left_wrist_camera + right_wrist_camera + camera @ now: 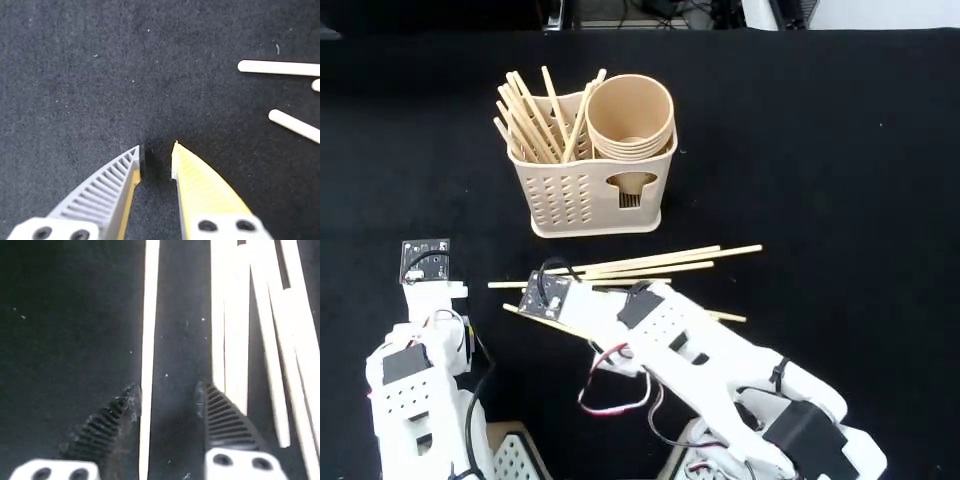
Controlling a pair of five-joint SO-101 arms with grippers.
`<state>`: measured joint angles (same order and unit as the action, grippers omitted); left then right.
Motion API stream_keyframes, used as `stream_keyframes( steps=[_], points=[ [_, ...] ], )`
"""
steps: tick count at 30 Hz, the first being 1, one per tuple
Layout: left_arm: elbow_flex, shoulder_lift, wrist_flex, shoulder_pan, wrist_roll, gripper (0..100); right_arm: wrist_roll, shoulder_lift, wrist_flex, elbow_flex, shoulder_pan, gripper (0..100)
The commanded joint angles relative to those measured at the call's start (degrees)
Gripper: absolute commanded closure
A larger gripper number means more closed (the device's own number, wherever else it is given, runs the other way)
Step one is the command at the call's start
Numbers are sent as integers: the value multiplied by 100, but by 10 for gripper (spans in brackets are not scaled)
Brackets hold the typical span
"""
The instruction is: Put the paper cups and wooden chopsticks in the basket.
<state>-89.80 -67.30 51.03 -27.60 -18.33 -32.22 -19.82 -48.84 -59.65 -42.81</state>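
A beige perforated basket (585, 195) stands at the back of the black table. It holds a stack of paper cups (630, 110) and several wooden chopsticks (535, 115). More chopsticks (660, 262) lie loose in front of it. My right arm (700, 360) stretches over them. My right gripper (169, 389) is open low over the cloth, with one chopstick (148, 315) lying between its fingers, close to the dark one; a bundle (235, 340) lies just outside the other finger. My left gripper (157, 148) is slightly open over bare cloth, with chopstick ends (280, 67) off to one side.
The left arm (420, 340) stands at the near left, apart from the loose chopsticks. Red and black wires (615, 395) hang under the right arm. The black cloth (820, 150) to the right of the basket is bare.
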Motion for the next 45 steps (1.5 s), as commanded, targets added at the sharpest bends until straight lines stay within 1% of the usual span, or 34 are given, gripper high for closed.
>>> stream_keyframes(
  steps=[1, 4, 7, 12, 17, 24, 29, 31, 33, 39, 41, 45],
  points=[
    [-13, 9, -123, -48, -35, 877, -255, -13, 9, 462, 343, 838],
    [-13, 9, -123, -48, -35, 877, -413, -13, 9, 637, 651, 836],
    [-13, 9, -123, -48, -35, 877, -580, -13, 9, 716, 800, 836],
    [-13, 9, -123, -48, -35, 877, -686, 40, 18, 620, 765, 834],
    [-13, 9, -123, -48, -35, 877, -712, 48, 53, 435, 765, 760],
    [-13, 9, -123, -48, -35, 877, -721, 127, 62, 453, 791, 762],
    [-13, 9, -123, -48, -35, 877, -721, 892, 299, 620, 791, 762],
    [-13, 9, -123, -48, -35, 877, -721, 1121, 158, 848, 791, 763],
    [-13, 9, -123, -48, -35, 877, -712, 1174, 88, 954, 782, 793],
    [-13, 9, -123, -48, -35, 877, -677, 602, 44, 796, 791, 982],
    [-13, 9, -123, -48, -35, 877, -668, 259, 18, 655, 791, 981],
    [-13, 9, -123, -48, -35, 877, -677, -462, -466, 585, 791, 984]
  ],
)
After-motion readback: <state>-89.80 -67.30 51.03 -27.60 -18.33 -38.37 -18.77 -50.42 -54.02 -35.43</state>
